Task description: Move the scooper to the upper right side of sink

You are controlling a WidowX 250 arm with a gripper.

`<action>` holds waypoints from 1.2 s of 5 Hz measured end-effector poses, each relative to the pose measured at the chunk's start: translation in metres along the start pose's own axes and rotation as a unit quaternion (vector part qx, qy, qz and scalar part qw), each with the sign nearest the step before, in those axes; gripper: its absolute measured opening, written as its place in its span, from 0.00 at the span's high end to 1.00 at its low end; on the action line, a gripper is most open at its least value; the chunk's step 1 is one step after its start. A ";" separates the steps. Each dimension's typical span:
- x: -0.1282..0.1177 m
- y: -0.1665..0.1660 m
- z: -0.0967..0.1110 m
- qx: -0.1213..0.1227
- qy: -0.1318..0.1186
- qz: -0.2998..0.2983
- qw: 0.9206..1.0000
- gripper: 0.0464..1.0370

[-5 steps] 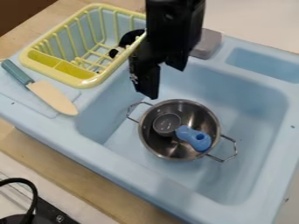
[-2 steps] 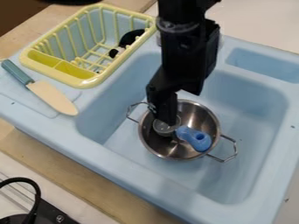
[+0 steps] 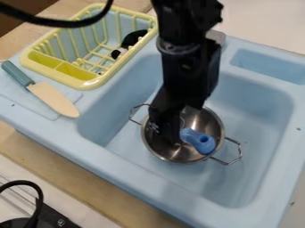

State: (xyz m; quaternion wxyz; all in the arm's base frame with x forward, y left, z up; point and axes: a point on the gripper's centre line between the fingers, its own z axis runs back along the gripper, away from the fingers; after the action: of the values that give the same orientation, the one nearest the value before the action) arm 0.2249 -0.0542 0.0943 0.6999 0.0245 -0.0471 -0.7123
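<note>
1. Of sinks, there is one: the blue sink (image 3: 238, 213).
2. In this sink I count two hollows: one large basin (image 3: 244, 111) and one small recess (image 3: 271, 67).
3. The metal pots are one in number: a pot (image 3: 209, 120) with two handles (image 3: 241, 150).
4. Of scoopers, there is one scooper (image 3: 198, 140).
5. Of knives, also one knife (image 3: 53, 99).
6. There is one yellow dish rack (image 3: 89, 85), and it has two solid-bottomed compartments (image 3: 44, 60) along one side.
7. Of grey blocks, I count one grey block (image 3: 216, 37).
8. There are two black cables (image 3: 65, 22).
9. There is one robot arm (image 3: 191, 67), with one gripper (image 3: 166, 136).
</note>
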 end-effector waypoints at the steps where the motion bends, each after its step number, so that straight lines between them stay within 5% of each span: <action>1: 0.001 0.002 -0.002 0.006 -0.002 0.004 1.000 0.04; 6: 0.005 0.000 -0.013 -0.006 0.005 0.007 1.000 0.05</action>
State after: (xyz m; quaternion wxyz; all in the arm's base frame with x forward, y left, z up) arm 0.2264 -0.0595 0.0817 0.7055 0.0238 -0.0394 -0.7072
